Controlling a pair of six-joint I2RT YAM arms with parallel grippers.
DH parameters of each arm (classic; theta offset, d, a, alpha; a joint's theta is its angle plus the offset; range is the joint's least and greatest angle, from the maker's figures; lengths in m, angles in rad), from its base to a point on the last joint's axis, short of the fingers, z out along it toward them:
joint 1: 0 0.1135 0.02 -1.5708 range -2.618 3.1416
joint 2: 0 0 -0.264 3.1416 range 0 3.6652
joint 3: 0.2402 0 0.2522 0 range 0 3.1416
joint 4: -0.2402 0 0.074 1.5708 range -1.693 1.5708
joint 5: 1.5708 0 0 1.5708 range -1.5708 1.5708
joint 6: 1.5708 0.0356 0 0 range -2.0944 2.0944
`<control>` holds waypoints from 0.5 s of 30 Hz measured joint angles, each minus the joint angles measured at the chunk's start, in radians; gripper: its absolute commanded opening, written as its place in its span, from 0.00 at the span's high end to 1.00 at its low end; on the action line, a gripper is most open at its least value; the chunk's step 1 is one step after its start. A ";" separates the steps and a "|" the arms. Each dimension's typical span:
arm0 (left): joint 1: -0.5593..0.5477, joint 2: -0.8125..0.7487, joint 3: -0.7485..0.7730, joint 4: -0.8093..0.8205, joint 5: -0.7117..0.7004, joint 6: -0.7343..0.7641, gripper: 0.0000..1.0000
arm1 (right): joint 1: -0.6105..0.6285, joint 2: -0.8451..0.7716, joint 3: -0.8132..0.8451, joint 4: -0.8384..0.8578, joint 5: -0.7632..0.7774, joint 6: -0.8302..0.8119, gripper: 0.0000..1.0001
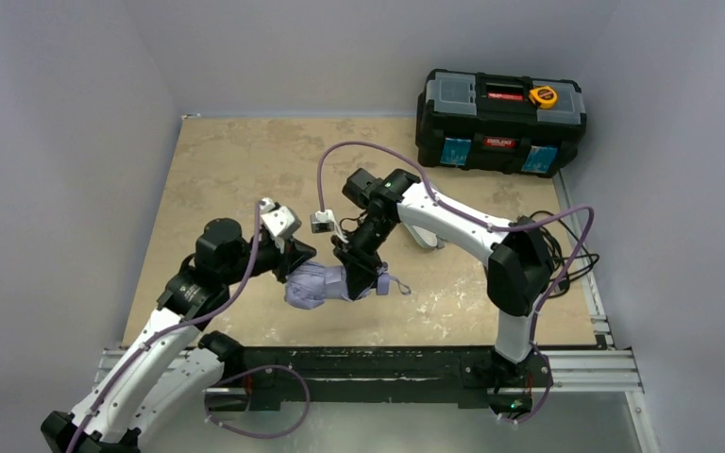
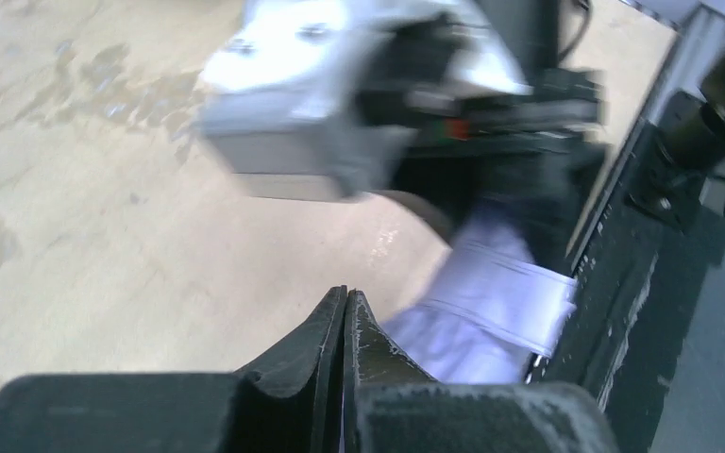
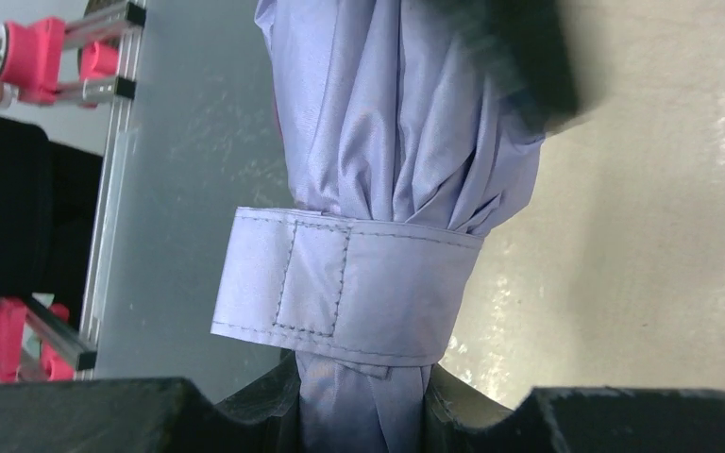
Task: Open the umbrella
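Observation:
The umbrella (image 1: 313, 285) is held folded above the table, pale lavender, its closing strap (image 3: 359, 283) still wrapped round the canopy (image 3: 387, 142). My right gripper (image 1: 359, 276) comes down from above and is shut on the bundle just below the strap, a finger on each side (image 3: 363, 387). The left gripper (image 1: 299, 257) is at the umbrella's left end. In the left wrist view its jaws (image 2: 349, 300) are pressed flat together with nothing showing between them, and the umbrella (image 2: 491, 316) lies just to their right. The same gripper shows as a dark blur (image 3: 519, 57) beside the canopy.
A black toolbox (image 1: 500, 118) with a yellow tape measure (image 1: 543, 95) on its lid stands at the far right of the tan table (image 1: 245, 170). A metal rail (image 1: 387, 363) runs along the near edge. Grey walls close in on three sides.

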 measured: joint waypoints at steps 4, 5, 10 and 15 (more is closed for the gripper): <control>0.061 0.021 0.000 0.003 -0.040 -0.088 1.00 | 0.019 -0.014 0.000 -0.075 0.008 -0.066 1.00; 0.068 0.024 0.000 0.004 -0.042 -0.101 1.00 | 0.024 -0.020 0.000 -0.085 0.009 -0.077 1.00; 0.086 -0.004 0.000 0.000 0.002 -0.089 0.47 | 0.034 -0.033 0.005 -0.121 -0.022 -0.094 1.00; 0.080 -0.139 0.002 -0.051 0.105 0.087 0.43 | -0.013 -0.012 0.012 -0.167 -0.105 -0.093 1.00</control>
